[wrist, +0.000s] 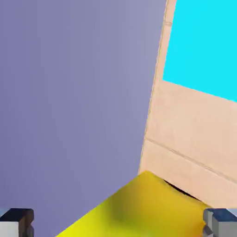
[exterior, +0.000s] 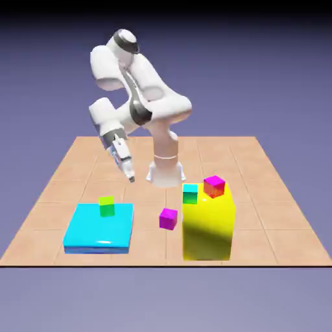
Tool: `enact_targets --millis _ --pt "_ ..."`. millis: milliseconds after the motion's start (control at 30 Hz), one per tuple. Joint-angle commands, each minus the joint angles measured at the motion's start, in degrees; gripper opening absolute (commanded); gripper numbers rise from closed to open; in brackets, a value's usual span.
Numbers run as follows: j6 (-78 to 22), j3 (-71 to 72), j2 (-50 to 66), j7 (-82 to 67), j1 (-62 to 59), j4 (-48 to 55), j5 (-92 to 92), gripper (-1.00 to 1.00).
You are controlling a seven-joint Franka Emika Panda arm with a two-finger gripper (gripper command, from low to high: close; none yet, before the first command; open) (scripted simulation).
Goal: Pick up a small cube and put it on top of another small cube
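Observation:
The small cube, all magenta-purple, rests on the table between a flat cyan slab and a tall yellow block. Another small cube, lime-green, sits on the cyan slab near its far edge. My gripper hangs in the air well above and behind both cubes, tilted, touching nothing. In the hand view my gripper is open, its fingertips far apart with nothing held between them. Neither small cube shows in the hand view.
On the yellow block stand a teal cube and a red cube with a magenta top. The hand view shows the yellow block, the cyan slab, the table and its edge.

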Motion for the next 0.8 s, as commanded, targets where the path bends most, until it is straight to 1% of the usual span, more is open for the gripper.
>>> enact_targets --millis 0,500,533,767 --pt "-0.3 -2.1 -0.5 1.6 1.1 -0.1 -0.5 0.0" --pt "-4.7 -32.8 -7.3 24.6 16.8 -0.9 -8.0 0.0" --pt "-4.7 -32.8 -7.3 24.6 16.8 -0.9 -8.0 0.0" --pt "-13.1 -37.1 -19.8 34.5 12.8 2.0 -25.5 0.0"
